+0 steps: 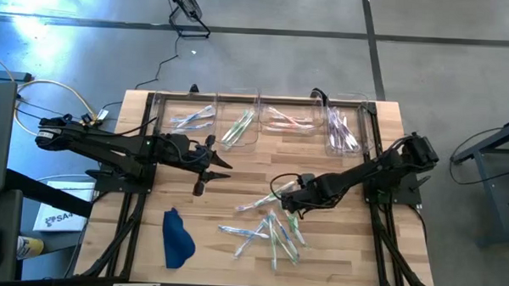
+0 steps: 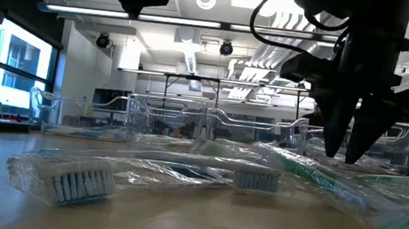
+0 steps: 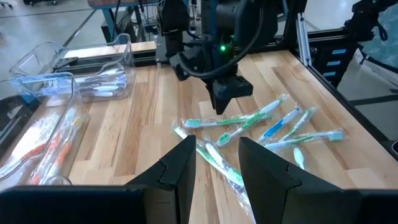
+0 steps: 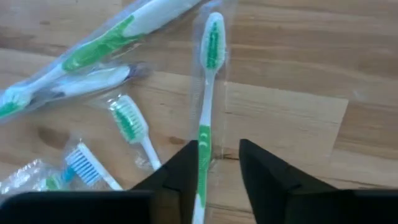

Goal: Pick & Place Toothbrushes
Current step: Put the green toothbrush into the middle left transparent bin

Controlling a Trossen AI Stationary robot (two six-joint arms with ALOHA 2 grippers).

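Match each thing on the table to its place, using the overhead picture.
1. blue cloth
2. clear bins
3. right gripper
4. left gripper

A. in a row along the far edge
B. over the loose toothbrushes
C. lying alone on the table's left part, away from the bins
D. over bare wood, near the left bins

Pairs: 1-C, 2-A, 3-B, 4-D

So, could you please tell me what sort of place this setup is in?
Probably a robotics lab or workshop in an open industrial hall: a polished concrete floor surrounds the pale wooden slatted table, long ceiling strip lights and workbenches stretch behind it, and clear plastic rectangular bins line the table's far edge.
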